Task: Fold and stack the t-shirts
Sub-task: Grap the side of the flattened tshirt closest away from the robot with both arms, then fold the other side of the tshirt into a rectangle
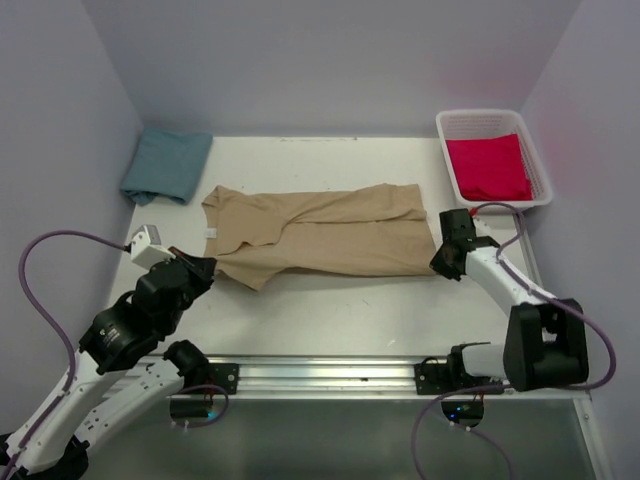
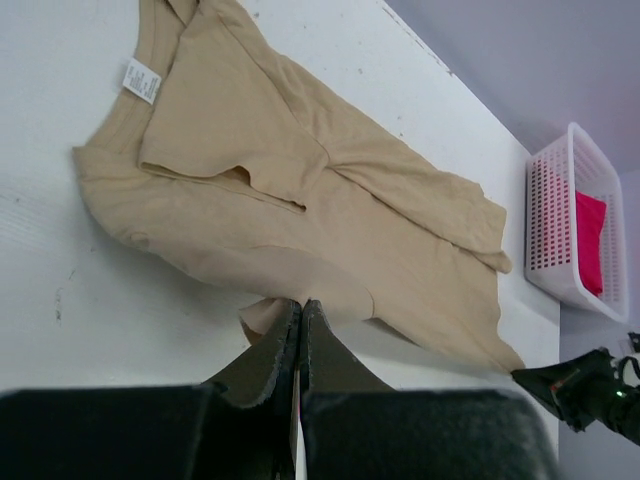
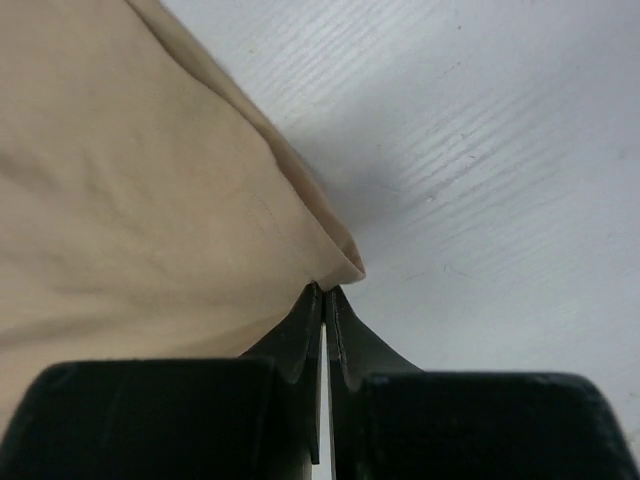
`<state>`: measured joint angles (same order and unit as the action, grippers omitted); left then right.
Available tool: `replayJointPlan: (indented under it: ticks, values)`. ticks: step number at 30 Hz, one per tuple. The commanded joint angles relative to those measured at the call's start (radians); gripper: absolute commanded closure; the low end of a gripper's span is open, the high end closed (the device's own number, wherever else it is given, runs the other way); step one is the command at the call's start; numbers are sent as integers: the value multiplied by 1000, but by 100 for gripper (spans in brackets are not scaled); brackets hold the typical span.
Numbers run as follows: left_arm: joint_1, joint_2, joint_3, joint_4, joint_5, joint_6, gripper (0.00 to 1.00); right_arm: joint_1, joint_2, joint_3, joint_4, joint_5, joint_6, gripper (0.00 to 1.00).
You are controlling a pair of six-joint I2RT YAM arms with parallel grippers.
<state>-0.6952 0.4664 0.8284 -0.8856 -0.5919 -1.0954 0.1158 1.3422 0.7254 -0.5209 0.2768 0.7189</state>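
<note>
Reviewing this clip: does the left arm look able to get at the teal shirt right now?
Probably not yet. The left gripper is shut on the near edge of the tan shirt; once released, only bare table lies between it and the teal shirt.

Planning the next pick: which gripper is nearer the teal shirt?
Left. The left gripper sits at the near-left edge of the tan shirt, on the same side of the table as the teal shirt; the right gripper sits at the tan shirt's near-right corner, far across.

Tan tee [image 1: 330, 240] soft matt cloth, wht plastic basket [image 1: 478, 115], matt table [image 1: 340, 310]
</note>
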Motion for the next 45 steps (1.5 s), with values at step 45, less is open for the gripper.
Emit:
replayJointPlan:
  ticks: [45]
  values:
    - [324, 664, -6, 664, 274, 528, 100, -7, 236, 447, 21, 6, -147, 100]
